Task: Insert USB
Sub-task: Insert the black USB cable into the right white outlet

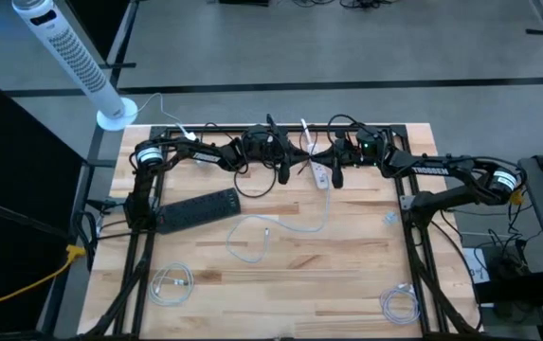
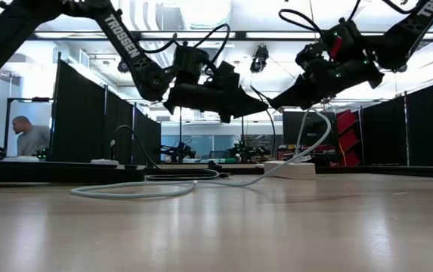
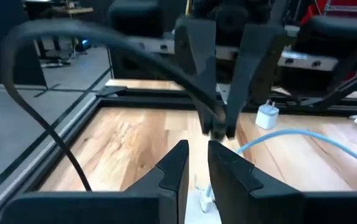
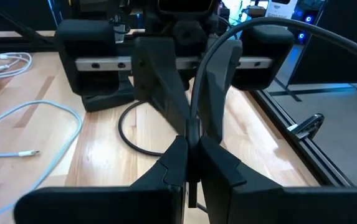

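Two dark robot arms meet nose to nose above the far middle of a wooden table, likely lining up a plug for insertion. The left gripper has its fingers narrowly apart with a white plug peeking between them. The right gripper presses its fingers together, pinching a thin dark piece. A white adapter with its cable lies just below them. Also present: one black power strip and two coiled white cables
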Controlling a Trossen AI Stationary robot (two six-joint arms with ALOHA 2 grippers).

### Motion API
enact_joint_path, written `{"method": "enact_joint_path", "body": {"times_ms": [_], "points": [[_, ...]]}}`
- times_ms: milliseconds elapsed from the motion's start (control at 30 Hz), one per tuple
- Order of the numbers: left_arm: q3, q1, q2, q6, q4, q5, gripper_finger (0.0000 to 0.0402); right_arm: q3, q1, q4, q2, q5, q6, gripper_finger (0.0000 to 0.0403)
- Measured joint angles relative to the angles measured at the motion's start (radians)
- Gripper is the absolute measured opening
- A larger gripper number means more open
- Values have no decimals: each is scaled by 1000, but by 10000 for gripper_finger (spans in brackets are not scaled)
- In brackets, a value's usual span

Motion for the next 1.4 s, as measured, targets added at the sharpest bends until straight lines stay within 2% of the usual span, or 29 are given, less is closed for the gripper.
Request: {"method": "enact_joint_path", "body": {"times_ms": [400, 600, 767, 933, 1167, 1400], "points": [[0, 1, -15, 32, 28, -10, 126, 0, -38, -37, -9, 5, -40, 16], [0, 5, -16, 35, 78, -11, 140, 0, -38, -36, -2, 3, -50, 16], [0, 9, -16, 22, 70, -10, 112, 0, -35, -27, -3, -6, -45, 16], [0, 5, -16, 56, 88, 25, 15, 0, -32, -31, -3, -17, -18, 16], [0, 2, -16, 66, 89, 23, 2, 0, -31, -39, -3, -2, 35, 19], [23, 0, -16, 75, -49, -29, 1, 101, -7, -268, 6, 65, 20, 80]]}}
